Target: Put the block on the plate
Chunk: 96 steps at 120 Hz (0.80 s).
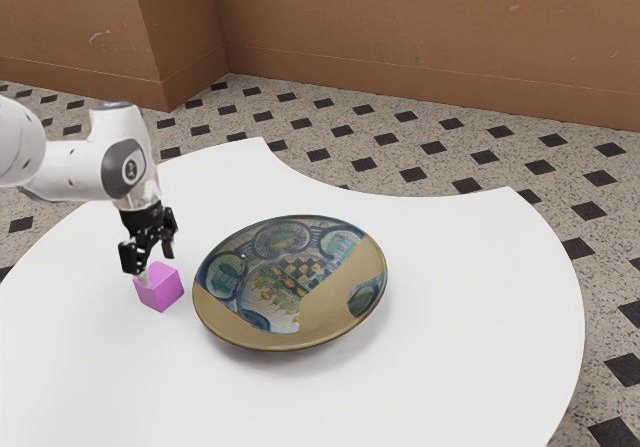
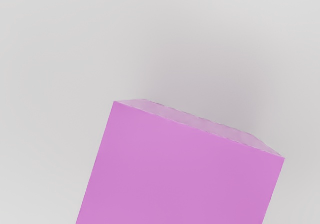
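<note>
Exterior view: block is a magenta cube, flat faces, crisp edges, matte and evenly coloured. Sits on the table, just beside the plate, on its side toward the exterior view's left; not on it. Base down, upright. One vertical corner faces roughly toward the camera, with a side face running back either way. Cube proportions, so no distinct long axis.

End effector is black, right at the block, pointing down. Released: fingers spread, nothing clenched. Can't tell if either one touches the block.

Plate is round and shallow with a raised rim. Glossy painted face: blue-green medallions, checkered patch, yellow plant motif, plain tan-gold areas. Table is smooth white with a scooped edge. Floor is speckled stone with dark diamond insets; wall is brown, plaster-like.

Wrist view: block's broad square-edged face, plus a thin paler side strip with a slightly wavy edge. Its edges run slanted to the camera. Soft shadow on the white surface beside it.
</note>
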Each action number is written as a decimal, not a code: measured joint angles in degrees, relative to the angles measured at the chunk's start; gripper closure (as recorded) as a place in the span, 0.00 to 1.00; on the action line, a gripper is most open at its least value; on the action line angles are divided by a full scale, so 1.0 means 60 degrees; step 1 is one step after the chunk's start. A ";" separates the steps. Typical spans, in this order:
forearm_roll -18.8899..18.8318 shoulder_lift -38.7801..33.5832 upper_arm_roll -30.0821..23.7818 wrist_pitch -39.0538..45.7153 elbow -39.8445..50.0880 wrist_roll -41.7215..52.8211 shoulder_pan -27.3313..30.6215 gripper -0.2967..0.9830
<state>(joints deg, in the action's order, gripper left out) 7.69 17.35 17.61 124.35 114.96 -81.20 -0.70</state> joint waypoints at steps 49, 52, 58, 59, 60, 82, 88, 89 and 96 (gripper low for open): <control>0.0013 0.0509 0.0038 0.0156 -0.0067 -0.0065 0.0012 0.23; 0.0014 0.0533 0.0042 0.0167 -0.0072 -0.0068 0.0012 0.23; 0.0017 0.0557 0.0064 0.0184 -0.0090 -0.0072 0.0012 0.23; 0.0017 0.0560 0.0067 0.0186 -0.0094 -0.0072 0.0012 0.23; 0.0017 0.0562 0.0069 0.0189 -0.0097 -0.0073 0.0012 0.23; 0.0021 0.0635 0.0091 0.0225 -0.0236 -0.0084 0.0013 0.23; 0.0023 0.0692 0.0086 0.0231 -0.0251 -0.0088 0.0012 0.23; 0.0024 0.0700 0.0085 0.0232 -0.0250 -0.0089 0.0012 0.23; 0.0029 0.0741 0.0083 0.0255 -0.0237 -0.0093 0.0012 0.23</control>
<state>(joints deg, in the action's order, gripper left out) 7.86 21.80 18.11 125.88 113.54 -81.76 -0.62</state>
